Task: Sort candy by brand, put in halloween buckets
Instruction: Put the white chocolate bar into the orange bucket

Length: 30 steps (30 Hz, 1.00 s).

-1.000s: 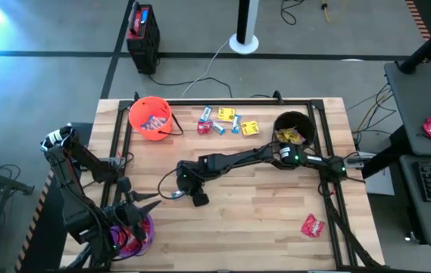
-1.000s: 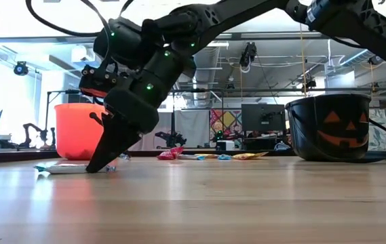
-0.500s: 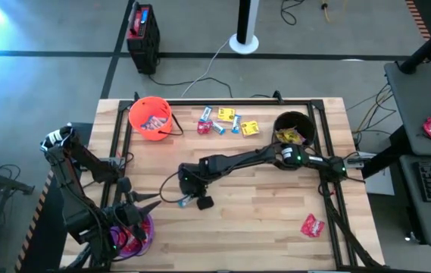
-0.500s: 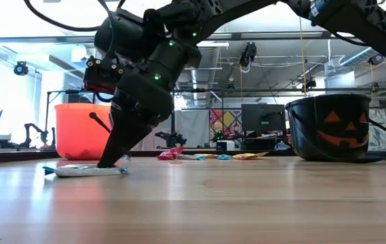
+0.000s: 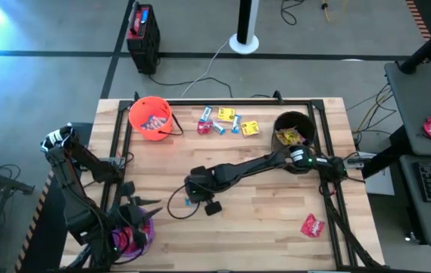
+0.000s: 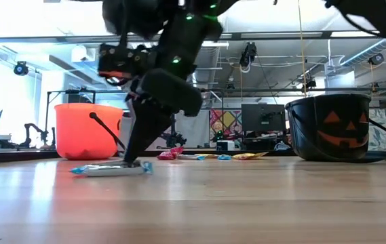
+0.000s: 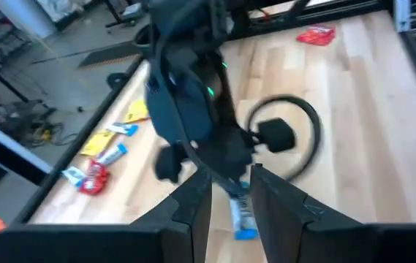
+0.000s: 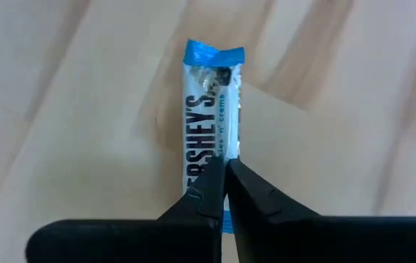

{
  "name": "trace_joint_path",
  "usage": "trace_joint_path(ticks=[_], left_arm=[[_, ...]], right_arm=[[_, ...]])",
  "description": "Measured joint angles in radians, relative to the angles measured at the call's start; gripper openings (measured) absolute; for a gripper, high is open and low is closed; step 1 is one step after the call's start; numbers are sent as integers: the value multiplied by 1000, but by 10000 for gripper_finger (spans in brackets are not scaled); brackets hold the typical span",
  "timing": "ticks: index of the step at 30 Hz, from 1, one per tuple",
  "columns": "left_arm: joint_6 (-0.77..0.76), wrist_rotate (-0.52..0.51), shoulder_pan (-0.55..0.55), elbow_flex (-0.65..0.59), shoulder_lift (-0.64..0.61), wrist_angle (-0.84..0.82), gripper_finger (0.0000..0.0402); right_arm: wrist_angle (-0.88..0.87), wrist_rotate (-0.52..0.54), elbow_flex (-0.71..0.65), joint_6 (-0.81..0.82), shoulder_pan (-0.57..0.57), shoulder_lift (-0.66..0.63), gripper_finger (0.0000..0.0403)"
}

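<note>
1. The counter [image 5: 260, 220] is a pale wood top with a dark frame rail along its edges.
2. The right arm is stretched across the counter's middle; the right claw [image 8: 226, 191] is pressed tip-down on a blue-and-white candy bar [image 8: 209, 131], its fingers drawn together, with the wrapper's near end hidden under them.
3. The left arm is parked at the near left corner; the left claw [image 7: 229, 197] hangs above the purple bucket [image 5: 141, 236], its fingers a little apart with nothing between them.
4. The orange bucket [image 5: 150, 117] stands at the far left with wrapped candy inside; the black bucket [image 6: 335, 127] at the far right bears an orange pumpkin face and holds yellow packets.
5. A row of loose candy [image 5: 226, 121] lies between those two buckets; its print is too small to read.
6. A red packet [image 5: 311, 224] lies alone at the near right.
7. "HERSHEY'S" is printed along the bar's long axis; the smaller line beside it is hard to make out. The bar lies flat on the counter.
</note>
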Motion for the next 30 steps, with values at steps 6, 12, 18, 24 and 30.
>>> trace_joint_path(ticks=[6,12,18,24,30], left_arm=[[126,12,7,-83,0,211,80],[236,105,70,-168,-3,426,76],[315,249,189,-226,1,517,75],[317,406,311,-301,28,546,60],[412,539,405,-335,77,626,5]], right_arm=[[259,61,-296,75,17,-197,8],[524,97,-585,186,43,-386,8],[712,112,-756,312,47,-472,8],[925,117,-869,394,48,-450,9],[938,148,-917,467,45,-450,9]])
